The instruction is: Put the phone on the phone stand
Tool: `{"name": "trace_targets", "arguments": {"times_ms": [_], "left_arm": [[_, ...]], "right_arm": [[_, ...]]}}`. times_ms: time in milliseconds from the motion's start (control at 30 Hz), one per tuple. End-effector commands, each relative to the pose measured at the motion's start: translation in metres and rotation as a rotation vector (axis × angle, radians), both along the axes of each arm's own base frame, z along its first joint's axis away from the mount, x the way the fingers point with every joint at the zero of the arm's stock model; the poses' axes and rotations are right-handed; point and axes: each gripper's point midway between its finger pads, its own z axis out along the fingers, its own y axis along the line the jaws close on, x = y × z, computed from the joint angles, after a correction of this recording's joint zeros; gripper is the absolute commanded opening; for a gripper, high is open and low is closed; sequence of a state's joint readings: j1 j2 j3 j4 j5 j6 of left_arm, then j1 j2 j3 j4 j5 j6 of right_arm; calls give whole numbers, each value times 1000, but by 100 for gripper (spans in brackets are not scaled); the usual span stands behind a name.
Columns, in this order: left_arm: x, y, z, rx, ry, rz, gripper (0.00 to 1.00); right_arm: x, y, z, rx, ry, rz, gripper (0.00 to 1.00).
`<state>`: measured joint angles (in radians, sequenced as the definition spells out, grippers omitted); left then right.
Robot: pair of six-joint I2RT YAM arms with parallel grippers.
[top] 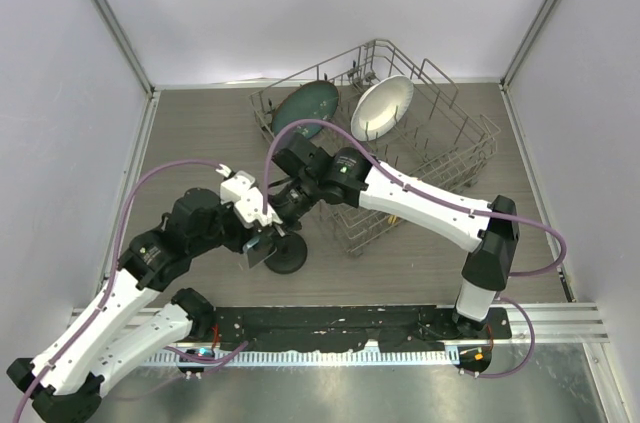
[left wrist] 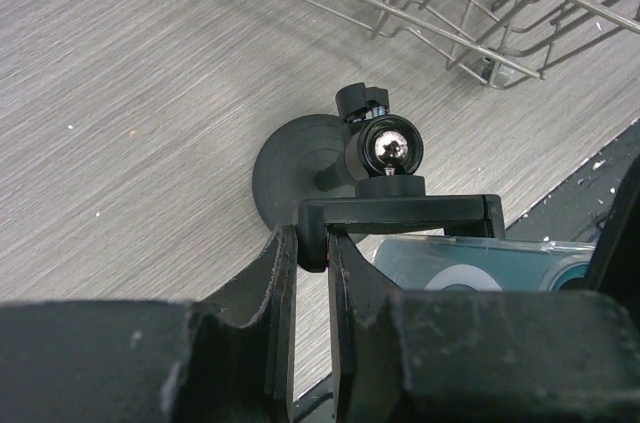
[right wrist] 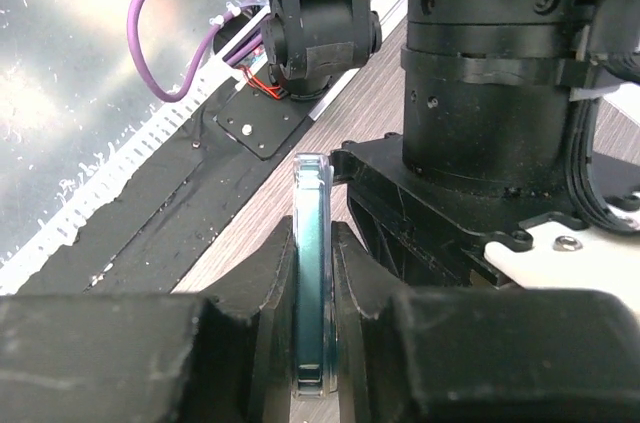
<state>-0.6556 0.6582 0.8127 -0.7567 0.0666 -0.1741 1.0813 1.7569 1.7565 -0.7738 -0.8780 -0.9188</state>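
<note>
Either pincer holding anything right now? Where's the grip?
Both. The left pincer clamps the phone stand at one end of its cradle bar. The right pincer pinches the phone across its flat faces.

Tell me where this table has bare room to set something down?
Bare tabletop lies far left, between the wall and the dish rack; another patch lies between rack and front rail. Crowded centre: left tool and right tool meet at the phone stand.

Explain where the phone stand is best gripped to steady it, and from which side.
On the phone stand, pinch the thin cradle end, as the left gripper does, coming from the side opposite the phone. Its disc base is too wide and flat; its ball joint is round and may slip.
</note>
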Motion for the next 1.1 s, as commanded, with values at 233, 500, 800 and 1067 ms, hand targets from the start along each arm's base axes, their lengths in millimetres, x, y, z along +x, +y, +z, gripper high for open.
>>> {"name": "trace_targets", "arguments": {"times_ms": [233,500,800,1067], "left_arm": [[36,62,42,11,-175,453,0],[30,84,52,-142,-146,678,0],[24,61,66,-259,-215,514,0],[15,22,60,-325,-147,322,0]], "right_arm": [[68,9,25,2,204,-671,1],[109,-30,-9,131,115,-1434,1],[119,-23,-6,-101,144,-1460,1],[107,22,-5,-188,156,-996,1]]}}
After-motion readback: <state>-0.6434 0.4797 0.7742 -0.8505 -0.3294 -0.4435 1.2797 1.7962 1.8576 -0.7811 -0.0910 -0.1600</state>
